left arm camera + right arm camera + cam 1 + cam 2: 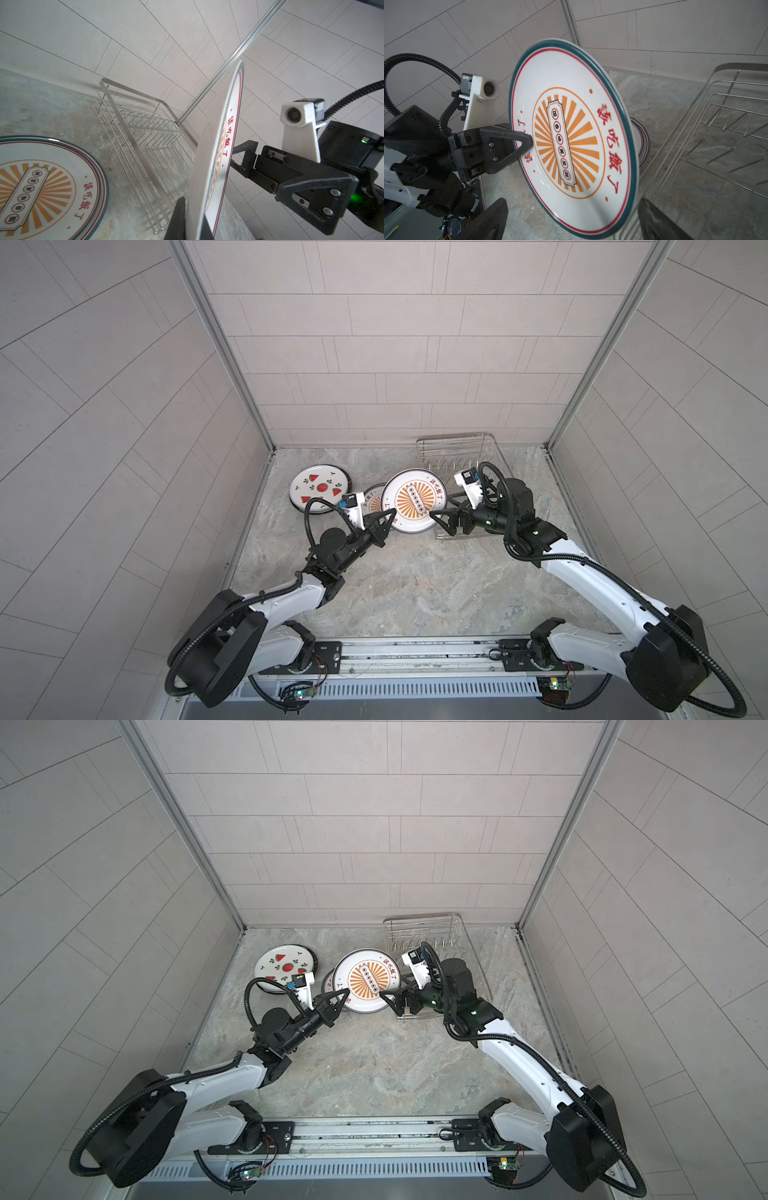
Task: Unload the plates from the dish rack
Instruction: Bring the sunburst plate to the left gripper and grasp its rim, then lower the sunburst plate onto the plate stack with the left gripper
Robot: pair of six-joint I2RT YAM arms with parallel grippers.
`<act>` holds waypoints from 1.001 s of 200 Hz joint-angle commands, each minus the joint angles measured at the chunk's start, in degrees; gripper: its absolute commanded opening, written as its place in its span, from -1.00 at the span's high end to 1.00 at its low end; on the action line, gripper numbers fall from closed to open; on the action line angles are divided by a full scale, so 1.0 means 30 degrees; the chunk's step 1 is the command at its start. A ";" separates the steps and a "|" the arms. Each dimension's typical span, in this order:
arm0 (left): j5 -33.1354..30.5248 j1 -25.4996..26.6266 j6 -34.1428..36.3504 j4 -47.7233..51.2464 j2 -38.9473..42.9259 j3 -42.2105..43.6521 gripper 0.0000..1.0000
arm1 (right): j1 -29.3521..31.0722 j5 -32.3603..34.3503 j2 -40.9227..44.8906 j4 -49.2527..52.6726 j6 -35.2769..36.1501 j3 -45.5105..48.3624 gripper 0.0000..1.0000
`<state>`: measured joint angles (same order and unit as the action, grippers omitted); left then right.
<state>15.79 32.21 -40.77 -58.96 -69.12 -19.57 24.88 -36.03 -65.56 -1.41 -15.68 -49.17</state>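
Note:
A white plate with an orange sunburst print (pixel 415 499) (pixel 368 979) hangs tilted above the counter, just left of the dish rack (pixel 457 448) (pixel 424 928). My left gripper (pixel 390 514) (pixel 194 218) is shut on the plate's left rim. My right gripper (pixel 441 510) (pixel 573 212) stands open, its fingers on either side of the right rim and not touching it. A second sunburst plate (pixel 41 187) (pixel 374 499) lies flat beneath. A watermelon plate (pixel 318 487) lies further left. The wire rack (pixel 145 128) (pixel 716 124) shows bare tines.
The rack stands against the back wall at the right, partly hidden by my right arm in both top views. Tiled walls close in the counter on three sides. A dark rim shows under the watermelon plate (pixel 284 965). Bare marble counter (pixel 415 585) lies in front of the plates.

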 commanded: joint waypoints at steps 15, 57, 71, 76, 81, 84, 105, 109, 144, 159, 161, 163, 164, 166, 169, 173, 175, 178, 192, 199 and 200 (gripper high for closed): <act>-0.0830 -0.0262 -0.1204 0.0000 0.0775 -0.0246 0.94 | 0.0258 0.3324 0.1194 0.0067 0.0119 0.0206 -0.99; -0.1998 -0.0560 -0.2610 0.0591 0.0599 -0.0247 0.99 | 0.0651 0.4854 0.1766 -0.0658 0.0557 0.0921 -0.99; -0.2728 -0.0747 -0.3462 0.0932 0.0534 -0.0143 1.00 | 0.0994 0.5129 0.1942 -0.0702 0.0980 0.0983 -0.99; -0.2964 -0.0846 -0.3752 0.0958 0.0484 -0.0090 1.00 | 0.1176 0.5229 0.1986 -0.0724 0.1151 0.1012 -0.99; -0.3086 -0.0902 -0.3991 0.0919 0.0455 -0.0043 1.00 | 0.1339 0.5367 0.2042 -0.0731 0.1318 0.1008 -0.99; -0.3150 -0.0959 -0.4101 0.0905 0.0413 -0.0013 1.00 | 0.1464 0.5449 0.2051 -0.0757 0.1425 0.1023 -0.99; -0.3530 -0.1177 -0.4913 0.1033 0.0134 0.0035 1.00 | 0.2185 0.5917 0.2053 -0.0564 0.2065 0.0892 -0.99; -0.3628 -0.1208 -0.5083 0.1120 0.0089 0.0074 1.00 | 0.2283 0.6006 0.2012 -0.0491 0.2170 0.0866 -0.99; -0.4232 -0.1265 -0.5966 0.2142 -0.0405 -0.0229 1.00 | 0.3123 0.6020 0.1585 0.0038 0.3130 0.0557 -0.99; -0.4103 -0.1272 -0.6904 0.2251 -0.0824 -0.0375 1.00 | 0.3577 0.6079 0.1335 0.0204 0.3674 0.0445 -0.99; -0.4117 -0.1272 -0.6972 0.2236 -0.0870 -0.0386 1.00 | 0.3631 0.6089 0.1284 0.0206 0.3733 0.0450 -0.99; -0.4149 -0.1280 -0.7048 0.2225 -0.0925 -0.0389 1.00 | 0.3688 0.6114 0.1250 0.0235 0.3792 0.0429 -0.99; -0.4194 -0.1276 -0.7085 0.2238 -0.0939 -0.0389 1.00 | 0.3717 0.6103 0.1239 0.0235 0.3821 0.0426 -0.99; -0.4235 -0.1273 -0.7171 0.2247 -0.0972 -0.0390 1.00 | 0.3754 0.6139 0.1209 0.0236 0.3872 0.0401 -0.99; -0.4344 -0.1295 -0.7322 0.2320 -0.1022 -0.0390 1.00 | 0.3809 0.6190 0.1164 0.0258 0.3926 0.0412 -0.99; -0.4589 -0.1298 -0.7533 0.2517 -0.1062 -0.0404 1.00 | 0.3873 0.6230 0.1094 0.0305 0.4031 0.0378 -0.99; -0.4692 -0.1286 -0.7649 0.2632 -0.1083 -0.0415 1.00 | 0.3902 0.6259 0.1056 0.0333 0.4049 0.0353 -0.99; -0.4830 -0.1300 -0.7825 0.2866 -0.1098 -0.0459 1.00 | 0.3934 0.6307 0.1013 0.0372 0.4095 0.0329 -0.99; -0.5241 -0.1303 -0.8435 0.4164 -0.1180 -0.0800 1.00 | 0.4083 0.6571 0.0809 0.0548 0.4280 0.0220 -0.99; -0.5367 -0.1275 -0.8688 0.4851 -0.1175 -0.0983 1.00 | 0.4125 0.6727 0.0739 0.0589 0.4324 0.0195 -0.99; -0.5403 -0.1303 -0.8725 0.4942 -0.1181 -0.1009 1.00 | 0.4126 0.6746 0.0720 0.0588 0.4351 0.0206 -0.99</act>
<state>2.66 28.62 -61.93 -47.57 -72.71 -19.68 36.69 -17.74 -62.78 -0.71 -5.61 -46.76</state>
